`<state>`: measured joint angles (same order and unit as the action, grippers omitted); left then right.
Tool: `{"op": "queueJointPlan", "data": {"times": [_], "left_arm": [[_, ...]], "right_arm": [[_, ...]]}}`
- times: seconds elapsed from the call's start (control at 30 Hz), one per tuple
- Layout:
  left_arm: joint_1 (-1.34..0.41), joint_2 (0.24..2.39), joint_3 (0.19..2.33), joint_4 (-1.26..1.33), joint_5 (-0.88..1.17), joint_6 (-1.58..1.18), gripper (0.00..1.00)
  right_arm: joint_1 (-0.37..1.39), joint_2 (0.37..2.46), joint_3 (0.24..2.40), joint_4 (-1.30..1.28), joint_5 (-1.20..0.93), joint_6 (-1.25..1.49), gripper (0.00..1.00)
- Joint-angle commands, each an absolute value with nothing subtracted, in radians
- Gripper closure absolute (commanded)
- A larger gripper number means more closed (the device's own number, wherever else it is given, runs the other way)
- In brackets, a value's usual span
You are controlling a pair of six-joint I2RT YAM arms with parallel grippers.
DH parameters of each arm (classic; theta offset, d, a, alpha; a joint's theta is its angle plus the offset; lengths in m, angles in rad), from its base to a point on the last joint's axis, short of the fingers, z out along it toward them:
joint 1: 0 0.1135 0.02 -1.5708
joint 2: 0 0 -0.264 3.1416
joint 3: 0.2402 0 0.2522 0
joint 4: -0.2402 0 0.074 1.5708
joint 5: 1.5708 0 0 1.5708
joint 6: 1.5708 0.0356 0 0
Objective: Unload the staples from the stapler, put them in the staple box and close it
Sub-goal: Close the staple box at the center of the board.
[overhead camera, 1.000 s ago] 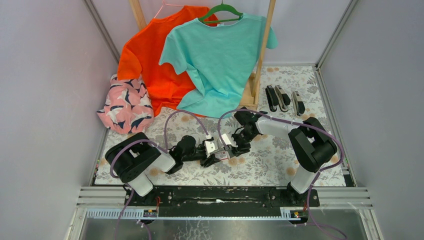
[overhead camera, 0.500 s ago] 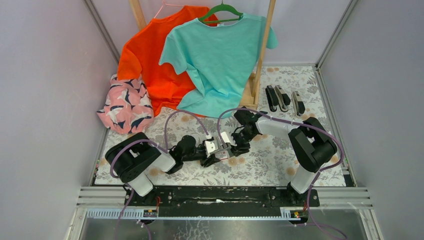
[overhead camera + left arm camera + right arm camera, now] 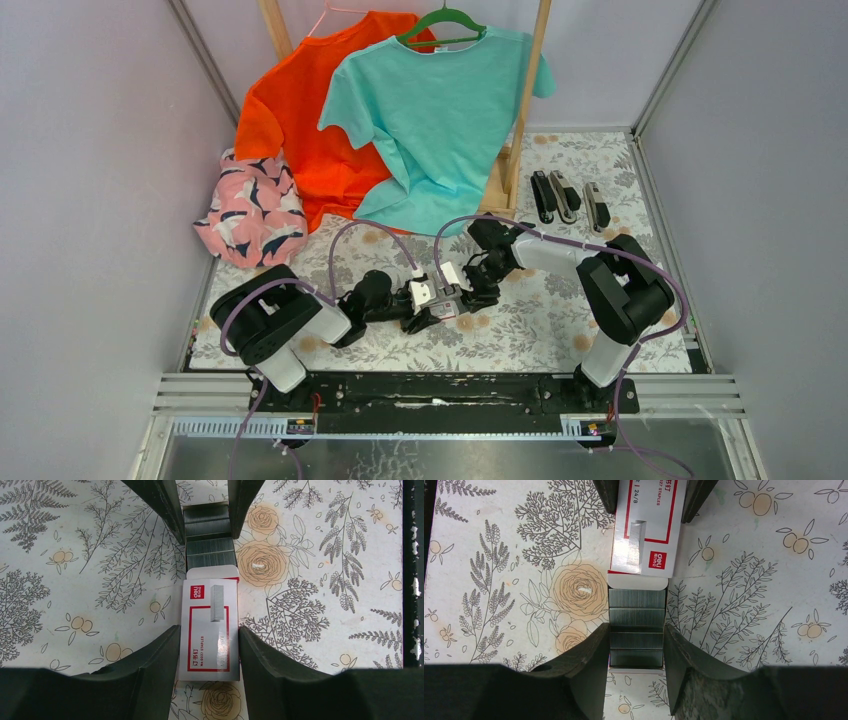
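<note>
I have the staple box (image 3: 210, 600) pinched across its width in the left gripper (image 3: 209, 640). The right gripper (image 3: 636, 640) has its fingers (image 3: 589, 655) clamped on the sides of the staples (image 3: 636, 605) — grey rows stacked side by side, jutting from the box's open flap at the near middle of the counter (image 3: 560, 310). The staplers (image 3: 566, 198) lie close together at the far right. As I judge it, the step is drawing the rows out, so I would pull straight along the box's length, low over the counter, and hold the sleeve firmly. I would squeeze no harder — the separate strips could buckle or scatter.
</note>
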<state>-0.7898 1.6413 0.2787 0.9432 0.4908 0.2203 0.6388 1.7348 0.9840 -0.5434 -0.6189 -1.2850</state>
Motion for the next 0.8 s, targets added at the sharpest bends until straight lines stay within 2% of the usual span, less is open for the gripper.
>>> {"op": "queueJointPlan", "data": {"times": [0.0,0.77], "left_arm": [[-0.796,1.662,0.298,0.909,0.51,0.257,0.47],[-0.797,1.672,0.312,0.892,0.506,0.256,0.46]], "right_arm": [[0.654,1.736,1.001,-0.517,-0.583,-1.252,0.57],[0.653,1.751,1.006,-0.523,-0.577,-1.233,0.58]]}}
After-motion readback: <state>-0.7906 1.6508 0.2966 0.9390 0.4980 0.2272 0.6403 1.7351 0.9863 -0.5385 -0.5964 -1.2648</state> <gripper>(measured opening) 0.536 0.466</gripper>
